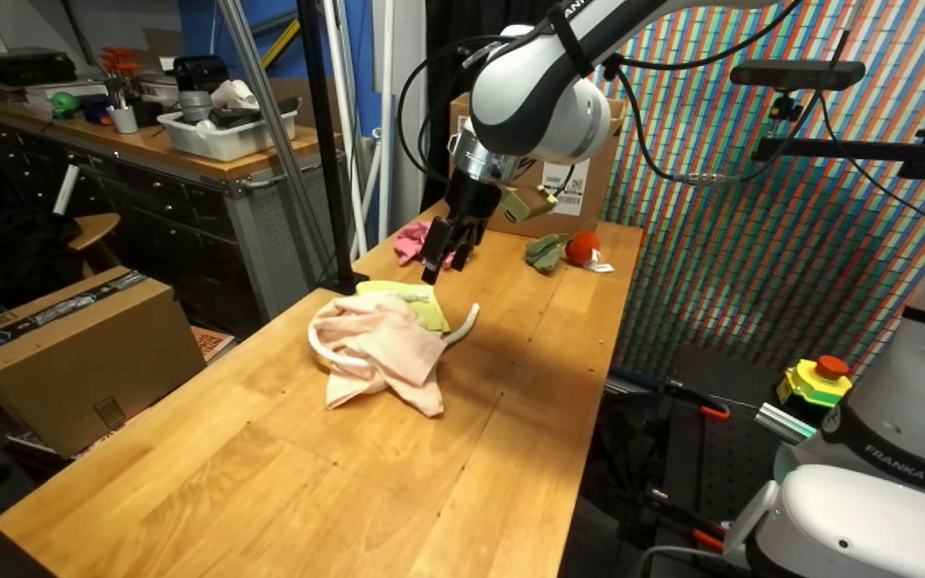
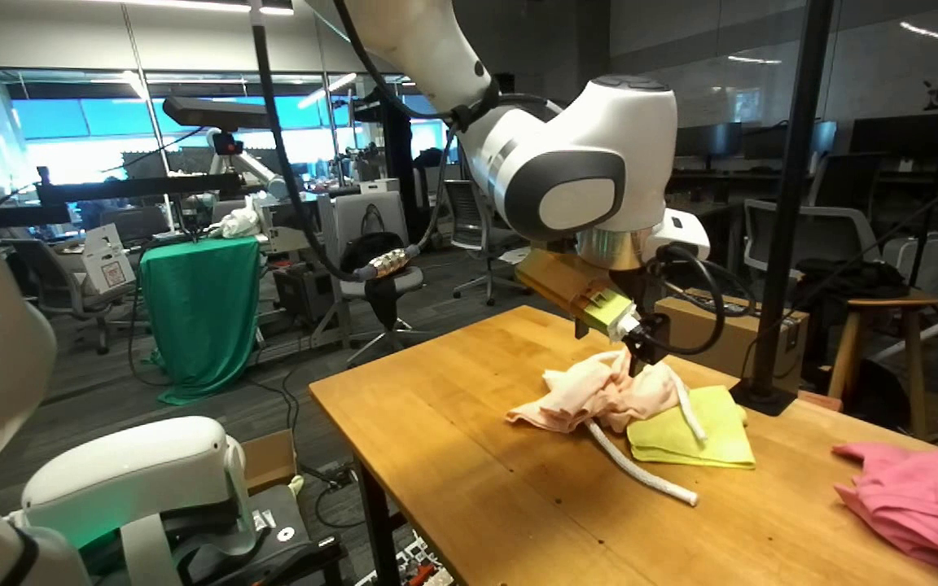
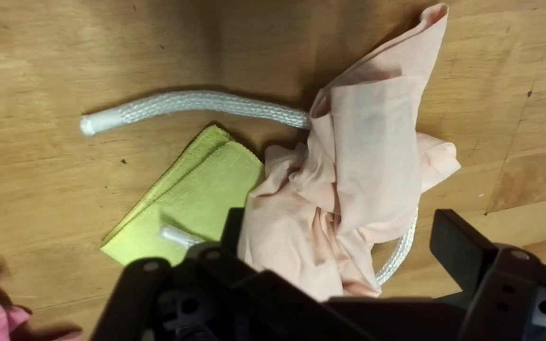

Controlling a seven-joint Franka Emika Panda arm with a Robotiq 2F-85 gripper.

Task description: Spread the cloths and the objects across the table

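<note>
In both exterior views my arm (image 1: pixel 615 28) reaches down from the top edge, its wrist (image 2: pixel 599 179) bent in the upper part of the frame, right of centre. Below it I have the gripper (image 1: pixel 445 271) pointing down, tilted slightly leftward. In the wrist view its fingers (image 3: pixel 462 253) rise from the bottom edge, tips spread wide apart.

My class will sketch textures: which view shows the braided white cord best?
The wrist view: close and from above, the white cord shows its braid clearly, though the peach cloth and gripper hide parts. Both exterior views show it smaller, both ends visible, braid less clear.
</note>
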